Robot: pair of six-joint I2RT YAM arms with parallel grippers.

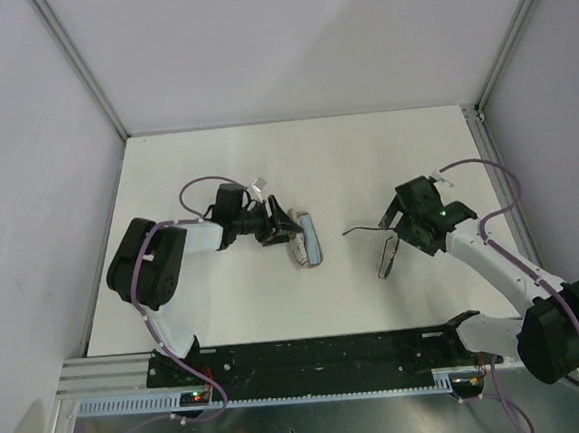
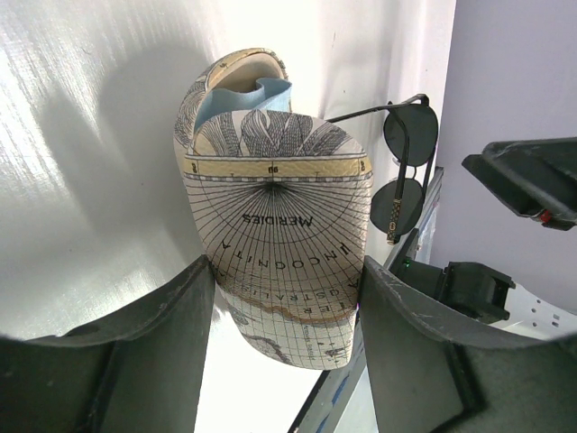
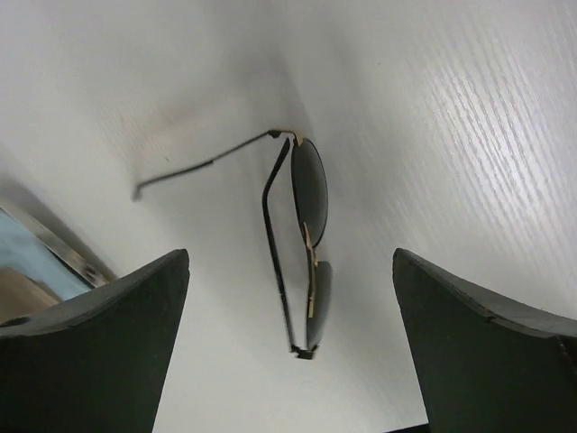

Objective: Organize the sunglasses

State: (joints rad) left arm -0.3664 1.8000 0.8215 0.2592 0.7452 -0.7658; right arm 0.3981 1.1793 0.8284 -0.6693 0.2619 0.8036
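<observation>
The sunglasses (image 1: 384, 253) (image 3: 310, 194) lie on the white table right of centre, one temple folded and the other stretched out to the left. My right gripper (image 1: 397, 230) (image 3: 290, 262) hovers over them, open wide, nothing touching its fingers. The map-printed case (image 1: 308, 241) (image 2: 275, 207) lies at about the centre with its lid open and a light blue cloth (image 2: 245, 97) inside. My left gripper (image 1: 287, 233) (image 2: 287, 266) is shut on the case, a finger pressed against each side. In the left wrist view the sunglasses (image 2: 410, 135) show beyond the case.
White walls with aluminium posts (image 1: 83, 72) close in the table on three sides. A black rail (image 1: 310, 355) carrying the arm bases runs along the near edge. Parts of the right arm (image 2: 532, 180) show at the right of the left wrist view.
</observation>
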